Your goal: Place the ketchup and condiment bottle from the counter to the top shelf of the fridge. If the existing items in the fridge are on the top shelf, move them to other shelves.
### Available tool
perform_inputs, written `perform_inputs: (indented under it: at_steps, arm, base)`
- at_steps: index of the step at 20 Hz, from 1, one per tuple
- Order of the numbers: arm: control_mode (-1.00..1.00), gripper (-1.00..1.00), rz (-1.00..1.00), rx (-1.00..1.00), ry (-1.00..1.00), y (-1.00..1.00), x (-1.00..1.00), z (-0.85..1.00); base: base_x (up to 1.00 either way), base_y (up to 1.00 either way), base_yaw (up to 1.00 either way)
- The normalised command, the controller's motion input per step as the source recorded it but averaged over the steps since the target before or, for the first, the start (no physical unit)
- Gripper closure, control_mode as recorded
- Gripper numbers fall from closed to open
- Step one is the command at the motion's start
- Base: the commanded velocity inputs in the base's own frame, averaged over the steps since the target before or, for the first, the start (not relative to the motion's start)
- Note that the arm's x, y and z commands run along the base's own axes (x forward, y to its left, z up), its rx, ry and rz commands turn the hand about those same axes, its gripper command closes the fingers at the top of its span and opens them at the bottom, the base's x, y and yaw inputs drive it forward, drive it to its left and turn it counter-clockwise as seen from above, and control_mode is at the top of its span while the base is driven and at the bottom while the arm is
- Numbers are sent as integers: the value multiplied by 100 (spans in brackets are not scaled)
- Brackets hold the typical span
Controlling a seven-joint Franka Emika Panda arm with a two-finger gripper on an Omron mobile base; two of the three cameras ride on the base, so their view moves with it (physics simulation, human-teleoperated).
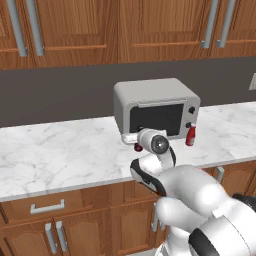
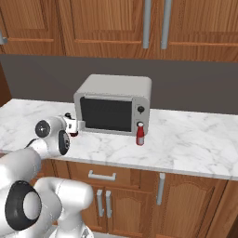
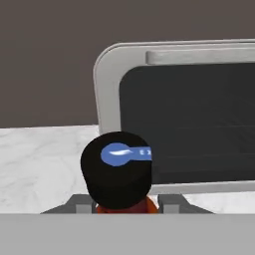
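Looking along the hand, I see my gripper (image 3: 125, 205) pinching the condiment bottle (image 3: 119, 172), its black cap rising between the two fingertips (image 3: 78, 203). The bottle stands on the counter (image 1: 60, 150) just before the grey toaster oven's (image 2: 114, 104) left corner. The ketchup (image 2: 140, 134) stands apart by the oven's right front corner.

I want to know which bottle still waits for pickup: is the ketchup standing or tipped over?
Upright. The ketchup stands on the counter, white cap up, by the toaster oven's front right corner.
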Motion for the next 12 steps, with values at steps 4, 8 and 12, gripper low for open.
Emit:
perform_inputs:
  at_steps: [4,8,12]
  arm:
    - [-100,100,-11,0,-18,-5,-99,100]
    - [-100,100,-12,0,-5,-12,-100,100]
    - [-100,100,-9,0,-1,-34,-100,100]
  base:
    - [0,0,0]
    - [0,0,0]
    - [0,0,0]
